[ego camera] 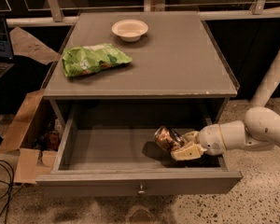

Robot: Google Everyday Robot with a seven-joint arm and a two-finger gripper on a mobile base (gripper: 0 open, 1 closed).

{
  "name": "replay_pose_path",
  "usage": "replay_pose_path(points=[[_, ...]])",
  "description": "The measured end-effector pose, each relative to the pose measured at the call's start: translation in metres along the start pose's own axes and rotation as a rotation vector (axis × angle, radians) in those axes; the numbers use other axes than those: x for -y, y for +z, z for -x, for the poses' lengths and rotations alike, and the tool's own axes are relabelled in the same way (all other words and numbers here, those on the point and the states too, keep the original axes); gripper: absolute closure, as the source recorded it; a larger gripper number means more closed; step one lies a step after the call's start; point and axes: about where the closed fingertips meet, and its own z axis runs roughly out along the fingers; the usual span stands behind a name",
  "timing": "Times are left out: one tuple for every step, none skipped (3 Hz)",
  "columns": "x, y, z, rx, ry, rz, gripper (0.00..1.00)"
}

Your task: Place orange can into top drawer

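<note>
The top drawer point(102, 153) of the grey cabinet is pulled open, with a small round knob point(141, 189) on its front panel. My gripper point(181, 144) reaches into the drawer from the right, over its right half. It is opening around the orange can point(165, 138), which lies tilted on its side between the fingers, low in the drawer. I cannot tell whether the can touches the drawer floor.
A crinkled green snack bag point(94, 59) and a white bowl point(129, 29) sit on the cabinet top point(177, 59). An open cardboard box point(25, 139) stands on the floor at the left. A white post point(273, 76) rises at the right.
</note>
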Motion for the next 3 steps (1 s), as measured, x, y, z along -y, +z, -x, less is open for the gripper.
replay_pose_path(points=[[0.0000,0.0000,0.0000,0.000,0.000,0.000,0.12],[0.0000,0.0001,0.0000,0.000,0.000,0.000,0.00],[0.0000,0.0001,0.0000,0.000,0.000,0.000,0.00]])
